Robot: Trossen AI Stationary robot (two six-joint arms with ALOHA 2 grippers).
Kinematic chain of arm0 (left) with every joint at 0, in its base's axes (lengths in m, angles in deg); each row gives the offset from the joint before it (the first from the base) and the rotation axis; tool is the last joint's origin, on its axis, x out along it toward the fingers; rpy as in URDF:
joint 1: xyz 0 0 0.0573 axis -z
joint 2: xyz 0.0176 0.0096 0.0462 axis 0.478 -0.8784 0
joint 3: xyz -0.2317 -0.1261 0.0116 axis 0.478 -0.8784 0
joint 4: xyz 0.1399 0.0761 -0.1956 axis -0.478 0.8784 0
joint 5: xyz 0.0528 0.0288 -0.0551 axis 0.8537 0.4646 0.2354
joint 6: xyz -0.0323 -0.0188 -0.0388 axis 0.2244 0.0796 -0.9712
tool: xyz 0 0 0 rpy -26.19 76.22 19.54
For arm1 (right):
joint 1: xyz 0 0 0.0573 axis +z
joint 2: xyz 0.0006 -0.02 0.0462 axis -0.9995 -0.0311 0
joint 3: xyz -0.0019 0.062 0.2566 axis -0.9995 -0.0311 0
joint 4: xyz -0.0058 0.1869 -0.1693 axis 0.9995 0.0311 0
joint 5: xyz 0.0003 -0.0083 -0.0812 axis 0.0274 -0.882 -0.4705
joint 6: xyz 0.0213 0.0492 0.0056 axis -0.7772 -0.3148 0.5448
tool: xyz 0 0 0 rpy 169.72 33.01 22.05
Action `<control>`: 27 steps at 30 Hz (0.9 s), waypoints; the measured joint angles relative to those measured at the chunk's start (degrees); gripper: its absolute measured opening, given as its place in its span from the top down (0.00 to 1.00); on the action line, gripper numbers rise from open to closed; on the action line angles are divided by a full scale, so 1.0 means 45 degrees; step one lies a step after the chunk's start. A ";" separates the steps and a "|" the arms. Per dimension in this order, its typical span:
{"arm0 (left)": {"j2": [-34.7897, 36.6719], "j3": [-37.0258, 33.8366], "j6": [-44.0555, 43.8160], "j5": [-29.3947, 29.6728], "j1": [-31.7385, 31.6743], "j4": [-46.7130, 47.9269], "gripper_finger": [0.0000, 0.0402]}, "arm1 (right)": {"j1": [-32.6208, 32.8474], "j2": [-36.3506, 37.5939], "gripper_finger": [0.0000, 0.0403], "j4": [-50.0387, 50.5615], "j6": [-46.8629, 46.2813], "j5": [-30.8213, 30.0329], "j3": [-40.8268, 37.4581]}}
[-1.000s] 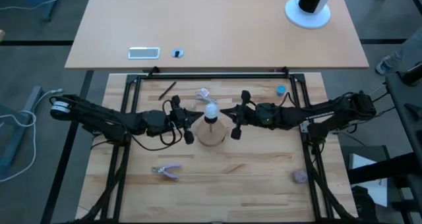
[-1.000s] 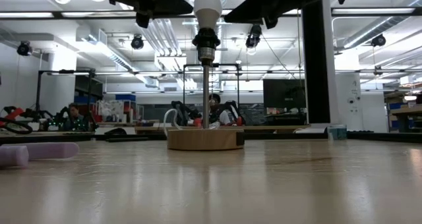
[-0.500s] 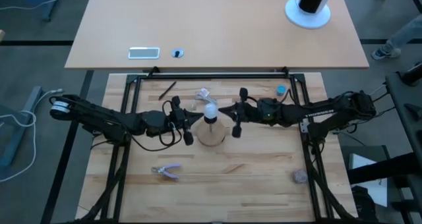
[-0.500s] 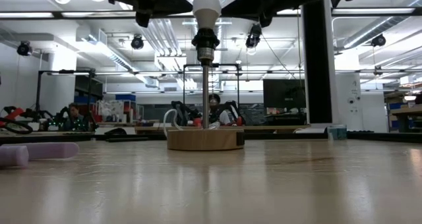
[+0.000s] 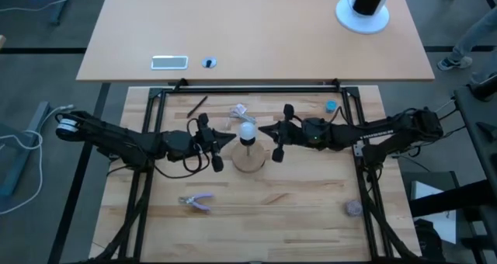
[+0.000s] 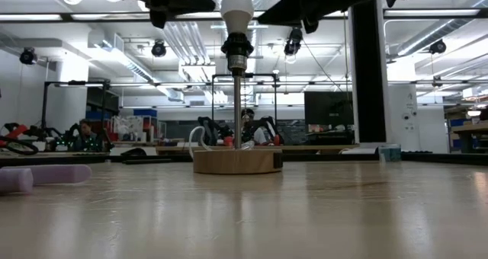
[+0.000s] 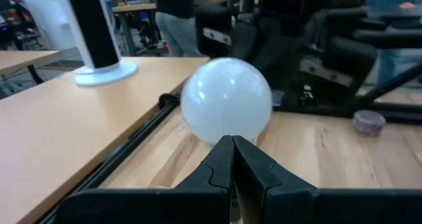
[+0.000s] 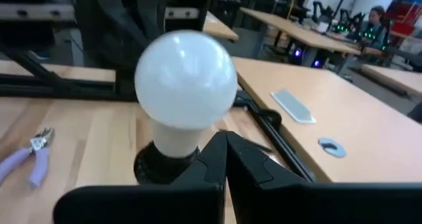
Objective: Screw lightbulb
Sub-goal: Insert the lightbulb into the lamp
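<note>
High view shows the lightbulb standing upright in the socket of a small lamp stand, whose round wooden base rests on the desk between the two arms. The left pincer is just beside the bulb on one side and the right pincer just beside it on the other; neither one touches the glass. In the left wrist view the fingers are pressed together with the tip pointing at the bulb, and the right wrist view shows the same for that arm, fingers closed with nothing between them.

From the low view the bulb sits straight on the dark socket, and no silver thread is visible, so I judge it is already quite deep; whether it is fully tight I cannot tell.

To finish well, one pincer should first spread wide enough for the globe and hold it around the widest part with soft pressure, because the glass is smooth and can slip or break. The turn should follow the axis of the stem. The other pincer could press the base down, so the stand does not rotate or tip.
</note>
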 joint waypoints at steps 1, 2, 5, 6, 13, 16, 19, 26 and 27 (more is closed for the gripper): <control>-0.0001 0.0000 0.0079 -0.0007 0.0000 -0.0018 1.00 | -0.0049 0.0000 1.00 -0.0120 0.0016 0.0095 0.0000; -0.0027 0.0000 0.0144 -0.0009 -0.0010 -0.0108 1.00 | -0.0076 0.0000 1.00 -0.0277 0.0016 0.0254 0.0000; -0.0329 0.0000 0.0180 -0.0013 -0.0153 -0.0298 1.00 | -0.0159 0.0000 1.00 -0.0634 0.0088 0.0630 0.0000; -0.0467 0.0000 0.0187 -0.0011 -0.0189 -0.0346 1.00 | -0.0158 -0.0002 1.00 -0.0738 0.0108 0.0669 0.0000; -0.1155 0.0000 0.0319 0.0047 -0.0389 -0.1308 1.00 | -0.0158 0.0000 1.00 -0.0823 0.0031 0.0901 0.0000; -0.1175 0.0000 0.0314 0.0111 -0.0393 -0.1311 1.00 | -0.0176 0.0000 1.00 -0.0814 -0.0307 0.1222 0.0000; -0.1146 0.0000 0.0316 0.0261 -0.0393 -0.1240 1.00 | -0.0101 0.0000 1.00 -0.0784 -0.0409 0.1328 0.0000; -0.1146 -0.0010 0.0261 0.1134 -0.0413 -0.1189 1.00 | 0.0347 -0.0024 1.00 -0.0781 -0.0421 0.1709 0.0000; -0.1146 -0.0010 0.0261 0.1138 -0.0413 -0.1185 1.00 | 0.0395 -0.0024 1.00 -0.0766 -0.0425 0.1681 0.0000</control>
